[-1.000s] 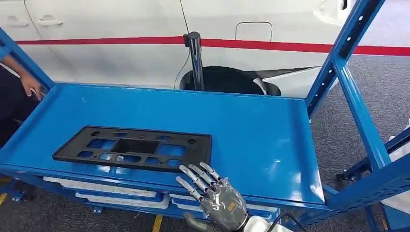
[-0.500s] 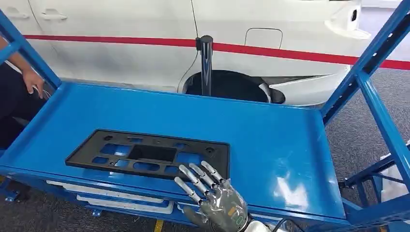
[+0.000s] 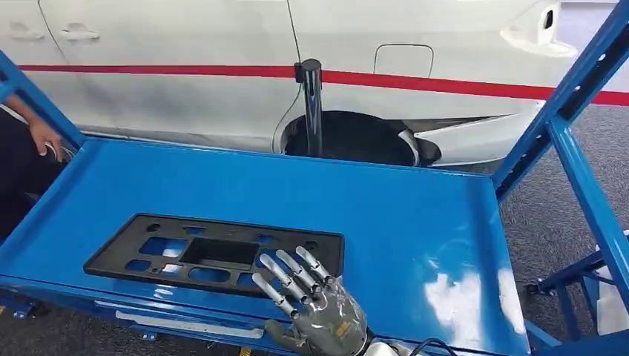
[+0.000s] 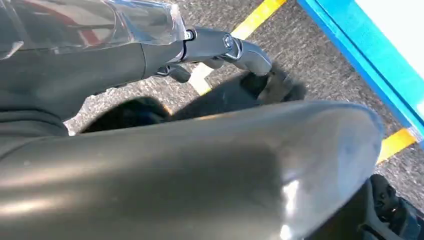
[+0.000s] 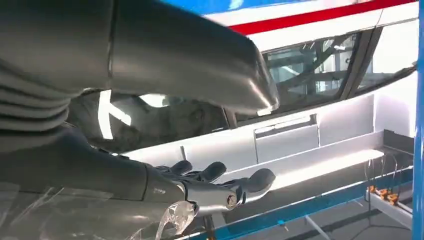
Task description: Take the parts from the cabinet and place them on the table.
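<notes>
A black part (image 3: 215, 252), a flat perforated frame, lies on the blue tabletop (image 3: 400, 215) with its long axis running left to right along the near edge, toward the left half. The right hand (image 3: 311, 304) hovers at the part's near right corner, fingers (image 3: 285, 271) spread and holding nothing. The left hand (image 4: 220, 47) hangs over the floor, fingers loosely apart. Bare blue surface lies right of the part and behind it.

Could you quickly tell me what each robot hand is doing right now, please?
Left robot hand: hanging over the floor, empty, fingers loosely apart.
Right robot hand: open, fingers spread above the flat black plastic panel.
</notes>
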